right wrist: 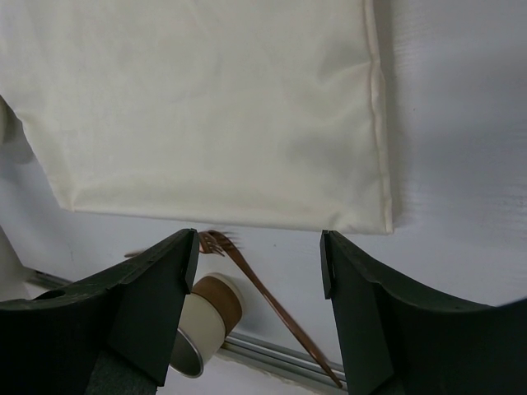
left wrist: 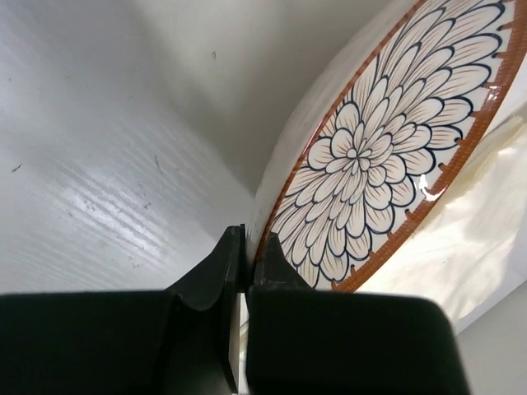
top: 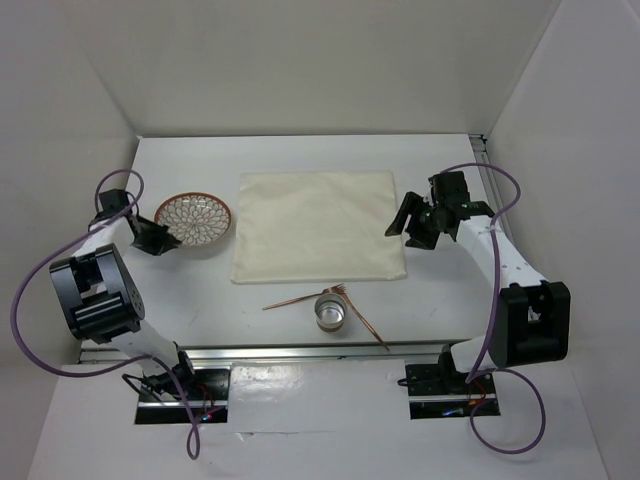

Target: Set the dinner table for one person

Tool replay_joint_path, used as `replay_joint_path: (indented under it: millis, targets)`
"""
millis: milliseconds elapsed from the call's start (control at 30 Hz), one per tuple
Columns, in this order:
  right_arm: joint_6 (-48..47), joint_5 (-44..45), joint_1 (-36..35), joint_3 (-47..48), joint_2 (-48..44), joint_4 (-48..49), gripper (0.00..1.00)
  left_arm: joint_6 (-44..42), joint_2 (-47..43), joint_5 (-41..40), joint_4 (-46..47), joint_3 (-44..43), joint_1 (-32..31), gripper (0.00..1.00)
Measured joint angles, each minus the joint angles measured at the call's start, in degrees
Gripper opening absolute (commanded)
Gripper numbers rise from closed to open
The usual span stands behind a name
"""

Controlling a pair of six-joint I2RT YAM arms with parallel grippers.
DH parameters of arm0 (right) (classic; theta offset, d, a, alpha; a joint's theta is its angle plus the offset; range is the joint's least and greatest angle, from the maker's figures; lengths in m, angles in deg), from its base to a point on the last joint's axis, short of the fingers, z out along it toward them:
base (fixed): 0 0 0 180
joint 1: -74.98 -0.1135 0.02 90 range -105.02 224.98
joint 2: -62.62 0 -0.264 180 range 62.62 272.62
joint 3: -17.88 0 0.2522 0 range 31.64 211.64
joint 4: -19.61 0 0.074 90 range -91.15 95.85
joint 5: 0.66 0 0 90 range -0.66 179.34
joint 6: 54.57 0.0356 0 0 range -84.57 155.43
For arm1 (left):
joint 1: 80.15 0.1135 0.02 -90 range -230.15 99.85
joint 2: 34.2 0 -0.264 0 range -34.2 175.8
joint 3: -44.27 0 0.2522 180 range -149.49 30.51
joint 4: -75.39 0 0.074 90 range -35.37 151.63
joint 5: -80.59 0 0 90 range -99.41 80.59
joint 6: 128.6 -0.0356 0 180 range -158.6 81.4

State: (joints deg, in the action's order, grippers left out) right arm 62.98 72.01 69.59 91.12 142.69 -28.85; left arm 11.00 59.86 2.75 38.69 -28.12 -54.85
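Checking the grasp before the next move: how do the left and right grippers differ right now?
The left gripper is pinched shut on the rim of the patterned plate. The right gripper stands open with nothing between its fingers. The left one sits to the left of the cream cloth, while the right one hovers at the cloth's right edge. Both are black two-finger grippers.
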Motion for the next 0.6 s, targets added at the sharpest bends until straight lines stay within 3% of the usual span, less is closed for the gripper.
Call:
replay_joint_path:
  millis: [233, 600]
  targets:
    - [0.00, 0.17, 0.00, 0.02, -0.02, -0.11, 0.72, -6.67, -0.98, -0.13, -9.53, -8.61, -4.79, 0.00]
    - [0.04, -0.22, 0.00, 0.02, -0.02, -0.11, 0.72, -12.35, -4.85, 5.99, -10.60, -25.49, -23.28, 0.00]
